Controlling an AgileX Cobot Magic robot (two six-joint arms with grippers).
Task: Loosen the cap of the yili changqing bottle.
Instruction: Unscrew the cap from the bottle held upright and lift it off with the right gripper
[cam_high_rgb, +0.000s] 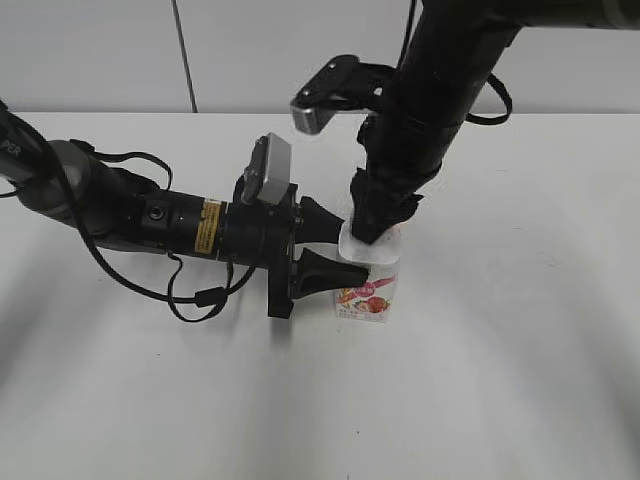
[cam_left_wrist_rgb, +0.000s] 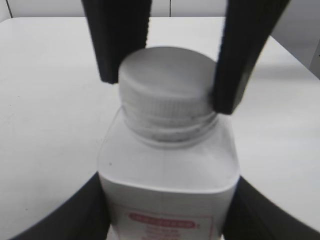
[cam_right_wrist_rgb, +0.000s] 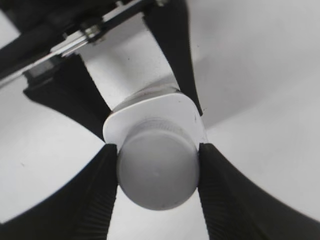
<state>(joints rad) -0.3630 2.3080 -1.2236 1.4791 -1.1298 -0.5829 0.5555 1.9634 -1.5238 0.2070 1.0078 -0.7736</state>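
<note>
Your right claw (cam_right_wrist_rgb: 158, 172) pinches the small ribbed white plastic cap (cam_right_wrist_rgb: 158, 172), your left claw (cam_high_rgb: 345, 250) clamps the light, squeezable white squarish bottle (cam_high_rgb: 372, 285); grip gently.

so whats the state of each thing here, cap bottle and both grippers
cap: on the bottle neck, pinched on two sides by the right gripper
yili changqing bottle: upright on the table, body clamped by the left gripper
right gripper: shut on the cap from above
left gripper: shut on the bottle from the side
</note>
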